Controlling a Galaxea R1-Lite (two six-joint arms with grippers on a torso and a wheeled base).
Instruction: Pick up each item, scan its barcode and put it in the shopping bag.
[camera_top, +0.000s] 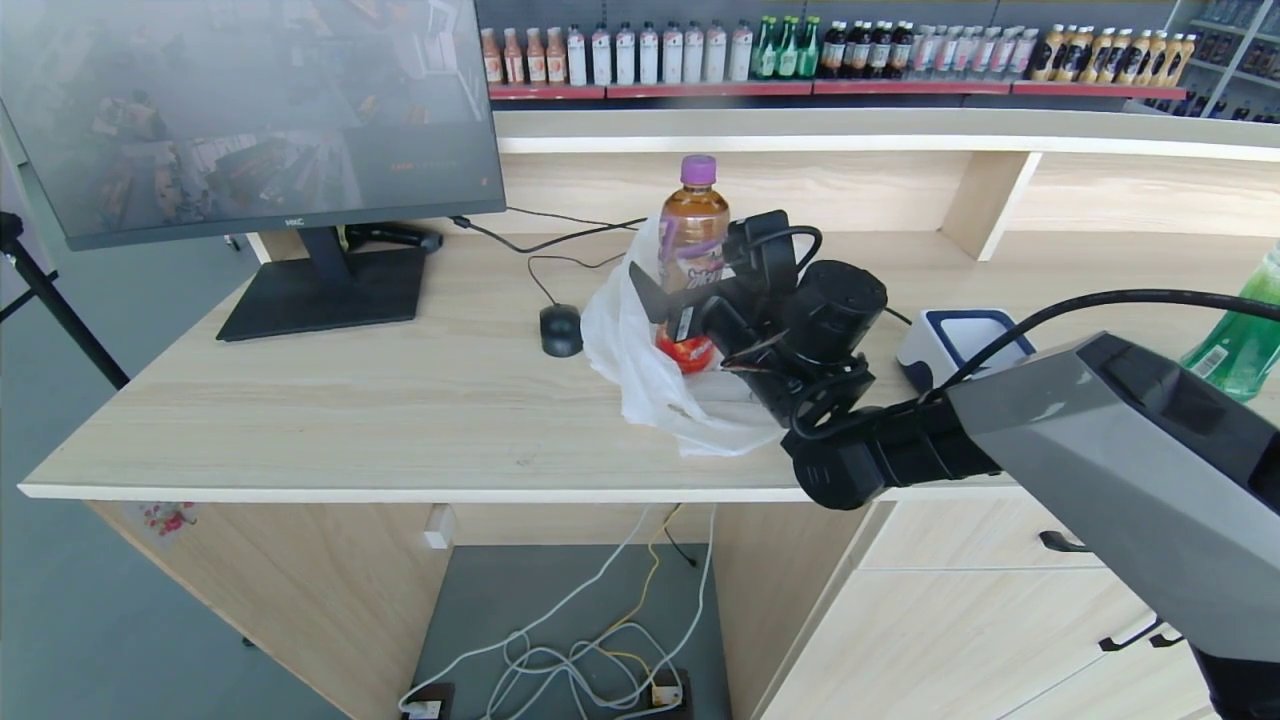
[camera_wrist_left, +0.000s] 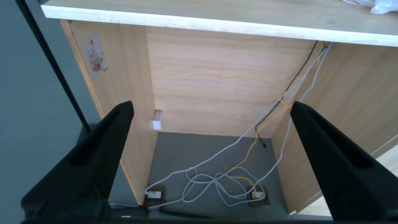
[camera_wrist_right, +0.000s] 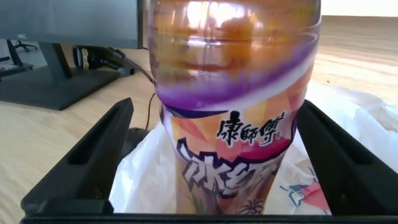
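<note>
Fronting bottle shelves (camera_top: 830, 90), wooden counter (camera_top: 400, 400); monitor (camera_top: 250, 110), mouse (camera_top: 561, 329), bag (camera_top: 640, 380)

The amber bottle (camera_top: 695, 215) has a purple cap (camera_top: 698, 168) and purple-orange label (camera_top: 686, 262); the shopping bag (camera_top: 625, 350) is white.

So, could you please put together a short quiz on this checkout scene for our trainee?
1. True or false: the right hand grips the amber drink bottle with a purple cap, upright at the white plastic shopping bag.
2. Which thing lies on the pale wooden counter beside the bag, on the robot's left? A: a black computer mouse. B: a stapler. C: a calculator.
3. Fill in: the left hand, in front of the counter and higher than its top, has its fingers ___.
Key: 1 false; 2 A; 3 open.
</note>
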